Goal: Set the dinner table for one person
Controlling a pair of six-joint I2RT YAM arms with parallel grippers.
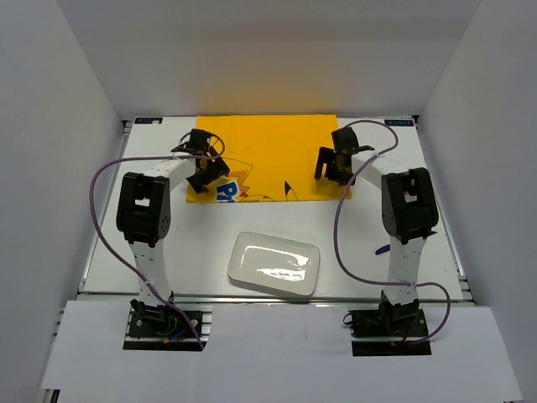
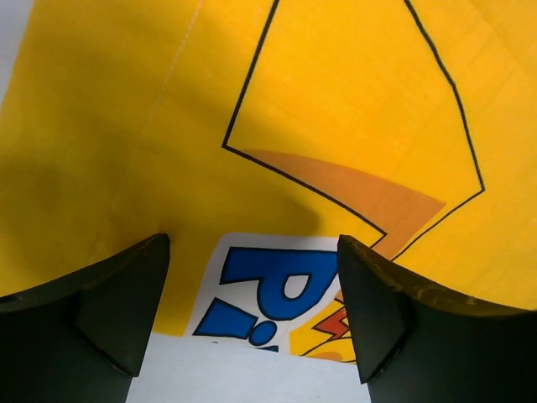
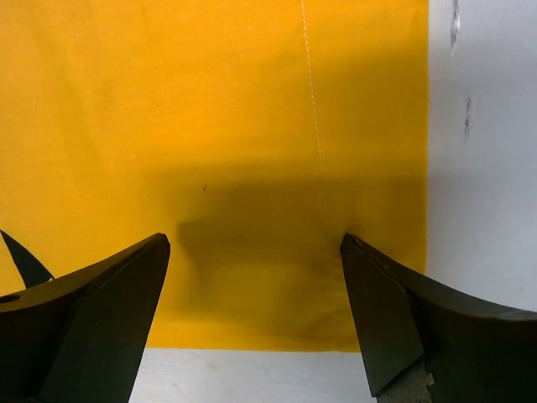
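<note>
Fingers [image 2: 109, 306] of the left gripper [image 2: 252, 245]: spread wide, nothing between them, over the near-left corner of the yellow mat [image 2: 126, 126], above its blue "P" print [image 2: 281, 285]. Contact with the cloth: cannot tell.

The right gripper [image 3: 253, 243]: equally wide, holding nothing, over the mat's near-right corner. Near hem and right hem both in view, with the white dinner table [image 3: 478, 168] just beyond.

The mat lies against the table's far edge. The white plate [image 1: 274, 263] sits nearer the bases, between the arms, with a strip of tabletop separating it from the mat. White walls [image 1: 67, 126] close the left, right and far sides.
</note>
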